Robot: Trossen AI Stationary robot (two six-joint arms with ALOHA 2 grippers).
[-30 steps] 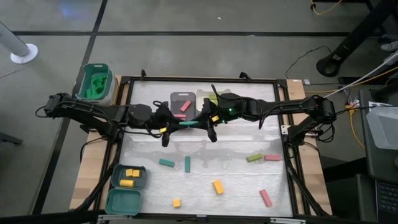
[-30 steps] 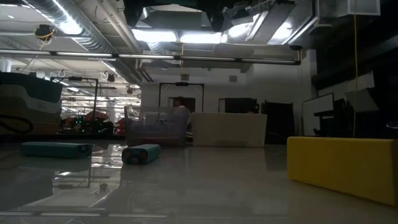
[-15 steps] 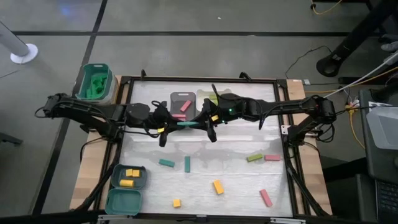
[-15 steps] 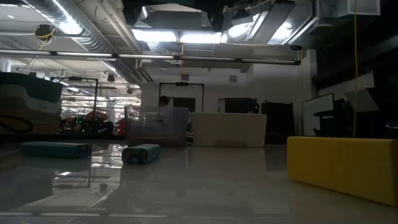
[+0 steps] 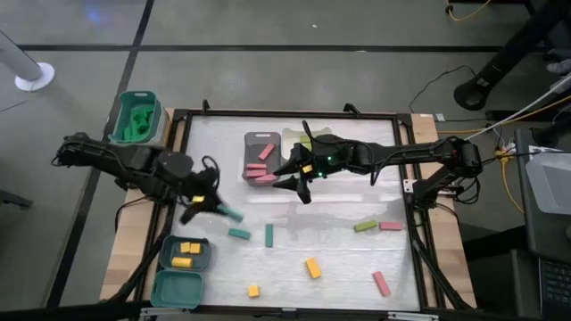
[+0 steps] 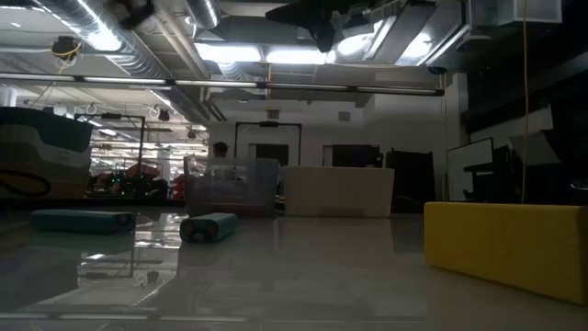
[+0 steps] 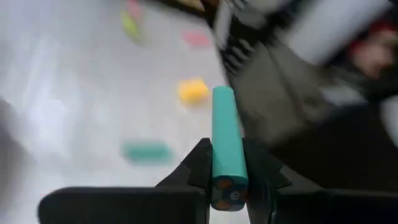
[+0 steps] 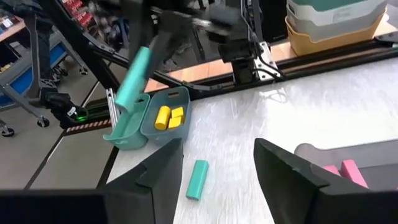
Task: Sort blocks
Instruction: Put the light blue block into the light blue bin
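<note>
My left gripper hangs over the table's left part, shut on a teal bar block, which also shows in the right wrist view. My right gripper stands open beside the grey tray, with nothing between its fingers. Pink blocks lie in that tray. Loose on the table lie two teal blocks, two yellow ones, a green one and two pink ones. My left gripper pinches one end of the teal bar between its two fingers. The bar lies along the fingers and sticks out past their tips. It is lifted clear of the table.
A teal tray with yellow blocks sits at the near left, an empty tray beside it. A green bin with green blocks stands off the far left corner. A pale tray is next to the grey one.
My right gripper has opened and let go of the teal bar that both grippers held between them. My left gripper has carried the bar toward the table's left and near edges, toward the teal tray.
</note>
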